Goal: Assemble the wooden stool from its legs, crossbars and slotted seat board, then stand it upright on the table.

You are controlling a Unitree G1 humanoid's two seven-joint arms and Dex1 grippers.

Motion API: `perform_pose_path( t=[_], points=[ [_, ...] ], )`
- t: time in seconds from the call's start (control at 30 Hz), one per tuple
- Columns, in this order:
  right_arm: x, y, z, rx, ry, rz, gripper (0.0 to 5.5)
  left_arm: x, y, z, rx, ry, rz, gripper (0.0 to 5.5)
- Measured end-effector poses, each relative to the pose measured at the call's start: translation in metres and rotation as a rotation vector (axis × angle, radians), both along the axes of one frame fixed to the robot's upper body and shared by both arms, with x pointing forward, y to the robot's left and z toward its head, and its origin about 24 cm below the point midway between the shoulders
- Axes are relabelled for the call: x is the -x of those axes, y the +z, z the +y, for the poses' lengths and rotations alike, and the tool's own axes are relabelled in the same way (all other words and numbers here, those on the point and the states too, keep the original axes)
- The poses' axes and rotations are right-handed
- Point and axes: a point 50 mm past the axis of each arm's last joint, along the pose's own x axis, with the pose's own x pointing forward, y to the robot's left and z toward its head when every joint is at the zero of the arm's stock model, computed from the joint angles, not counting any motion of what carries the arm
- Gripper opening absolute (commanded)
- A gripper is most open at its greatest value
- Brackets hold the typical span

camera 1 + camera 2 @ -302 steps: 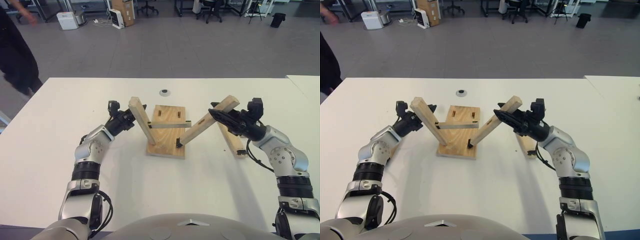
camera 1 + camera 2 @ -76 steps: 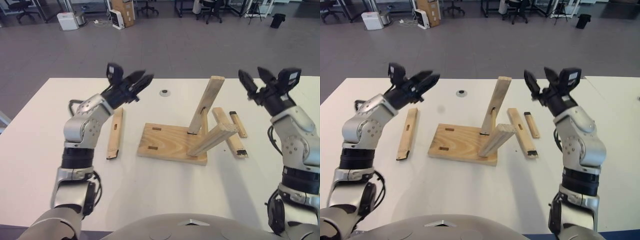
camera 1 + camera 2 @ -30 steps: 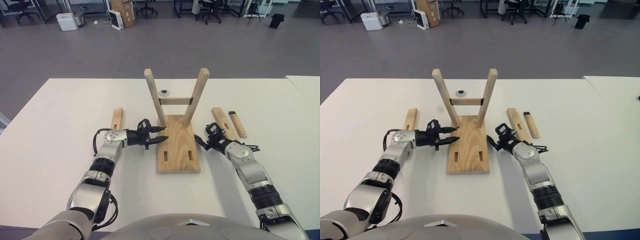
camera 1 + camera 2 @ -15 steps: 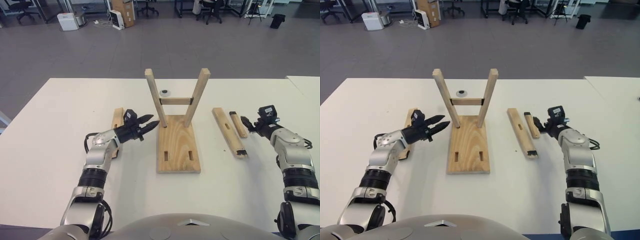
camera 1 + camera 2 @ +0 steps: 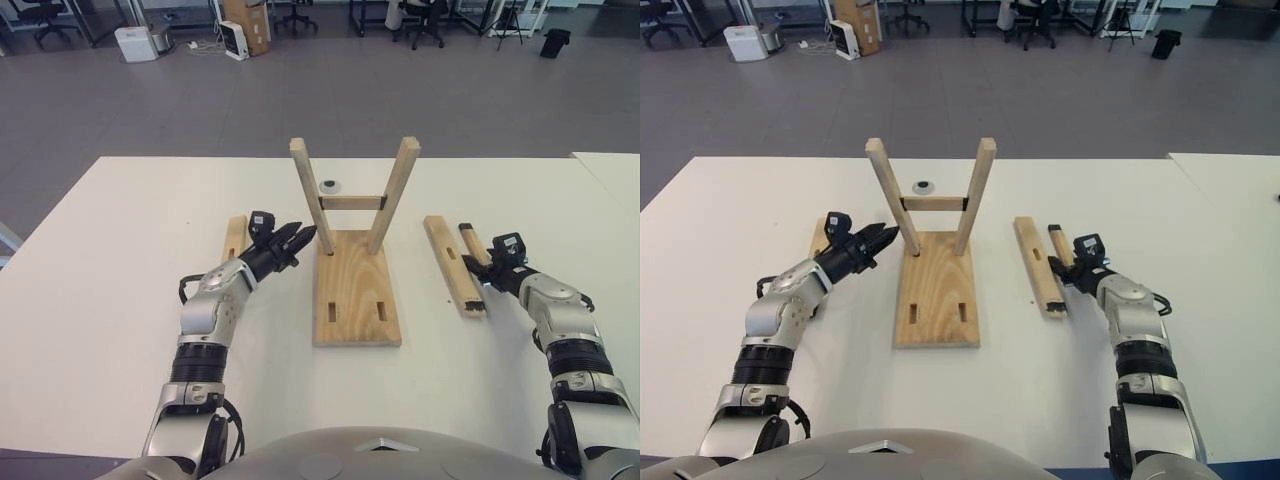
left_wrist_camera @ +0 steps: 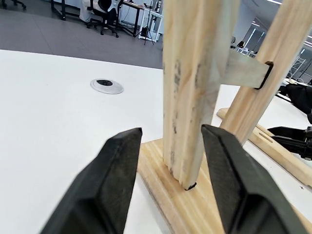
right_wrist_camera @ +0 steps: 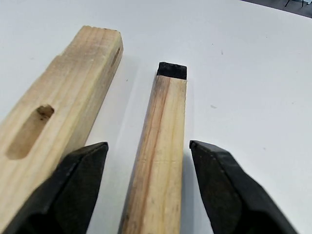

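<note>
Left eye view looks down on a white table whose far edge meets a grey floor. Beyond it stand a cardboard box, a white unit and office chairs. A second white table shows at the right edge.

The slotted seat board lies flat at the table's middle. Two upright legs rise from its far end, leaning slightly apart, joined by a fitted crossbar. A round grommet sits in the tabletop behind them.

A loose leg lies flat left of the board. A second loose leg, slotted, lies to the board's right, with a loose crossbar just beside it.

The left gripper is low at the foot of the left upright leg, its fingers partly open with their tips just short of that leg. The right gripper is low over the near end of the loose crossbar, its fingers parted and straddling the bar without gripping it.
</note>
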Motion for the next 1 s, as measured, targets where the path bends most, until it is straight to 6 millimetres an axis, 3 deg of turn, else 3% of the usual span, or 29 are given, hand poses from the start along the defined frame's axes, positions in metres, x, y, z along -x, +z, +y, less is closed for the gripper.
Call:
perform_pose_path(
  t=[0.13,0.27,0.43,0.57,0.63,0.7,0.8,0.87,0.9,1.0],
  points=[
    [0.004,-0.007,0.002,0.039,0.029,-0.014,1.91,-0.005,-0.006,0.009,0.002,0.116,0.151,2.24],
    [0.006,-0.011,0.004,0.037,0.024,-0.033,1.33,-0.012,-0.001,0.018,-0.007,0.183,0.169,2.24],
    [0.008,-0.014,0.006,0.002,-0.013,-0.045,1.32,-0.021,0.018,0.023,-0.118,0.266,0.007,2.24],
    [0.014,-0.002,-0.009,-0.018,-0.122,-0.109,1.32,-0.022,0.051,0.023,0.070,0.230,-0.187,2.24],
    [0.003,0.034,-0.017,0.007,-0.159,-0.253,1.32,-0.024,0.074,0.026,0.119,0.206,-0.273,2.24],
    [-0.014,0.100,-0.014,0.053,-0.148,-0.504,1.32,-0.030,0.113,0.025,0.157,0.163,-0.387,2.24],
    [-0.023,0.171,0.016,0.059,-0.085,-0.785,1.32,-0.033,0.172,0.018,0.184,0.122,-0.580,2.24],
    [-0.018,0.217,0.049,0.040,0.013,-0.978,1.31,-0.028,0.212,-0.002,0.210,0.029,-0.702,2.24],
    [-0.015,0.227,0.065,0.000,0.066,-1.026,1.31,-0.027,0.221,-0.014,0.226,-0.030,-0.719,2.24],
    [-0.009,0.233,0.104,-0.059,0.230,-1.047,1.31,-0.024,0.228,-0.043,0.278,-0.160,-0.697,2.24]
  ],
)
